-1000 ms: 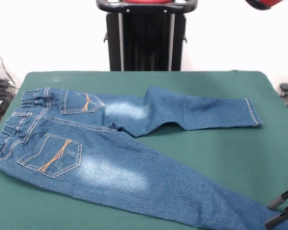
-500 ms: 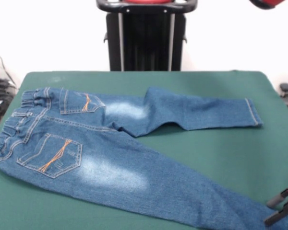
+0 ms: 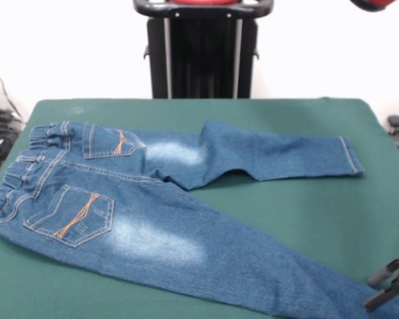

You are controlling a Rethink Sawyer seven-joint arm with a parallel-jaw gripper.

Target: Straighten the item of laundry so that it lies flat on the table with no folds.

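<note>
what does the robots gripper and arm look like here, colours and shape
Little of it shows. At the lower right edge, the gripper has two slim black fingers projecting from a glossy red body. A rounded red and black piece of the arm shows at the top right corner. No cables or markings are visible.

The jeans [image 3: 153, 212] are mid-blue denim with faded whitish patches below each back pocket, orange stitched lines crossing both pockets, and paler seam stitching at the waistband and the far leg's hem. The table [image 3: 306, 199] top is a plain dark green. At the near right edge, the gripper [image 3: 384, 287] shows black fingers on a red body.
</note>
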